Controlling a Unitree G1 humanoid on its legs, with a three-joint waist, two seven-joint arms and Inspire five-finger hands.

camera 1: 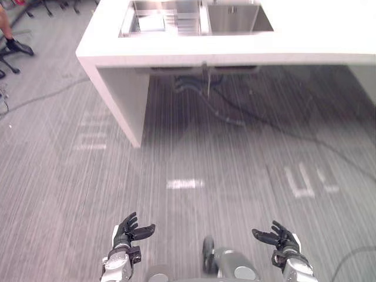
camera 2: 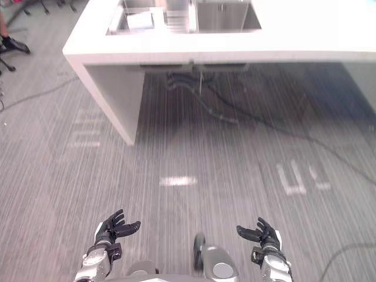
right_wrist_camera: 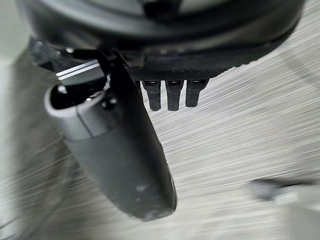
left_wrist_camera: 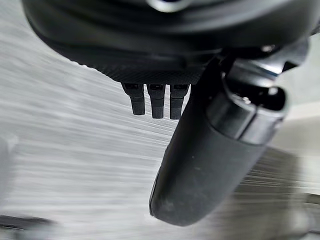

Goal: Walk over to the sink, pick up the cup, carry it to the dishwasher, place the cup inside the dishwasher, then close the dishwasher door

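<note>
Both hands are relaxed and empty: our left hand [camera 1: 128,231] at 7 o'clock, right hand [camera 1: 281,237] at 5, over the floor [camera 1: 59,200]. We should walk straight to the sink [camera 1: 235,20] at 12 in the white worktop [camera 1: 317,35], stopping squarely; any cup in it is too small to tell.

Far ahead of the fingers [camera 1: 134,221] of the left hand [camera 1: 125,234] and of the right hand [camera 1: 282,238], a tabletop [camera 1: 247,47] with a sink [camera 1: 203,17] set into it, two basins side by side. Under the tabletop, below the sink, hoses [camera 1: 197,87] down to the floor [camera 1: 223,153]. On the floor between fingers and tabletop, a short mark [camera 1: 185,184], about midway between the two hands. Larger marks ahead-left [camera 1: 91,138] and ahead-right [camera 1: 308,182]. Far off left of the left fingers, beyond the tabletop's end, a person's shoe [camera 1: 17,46].
</note>
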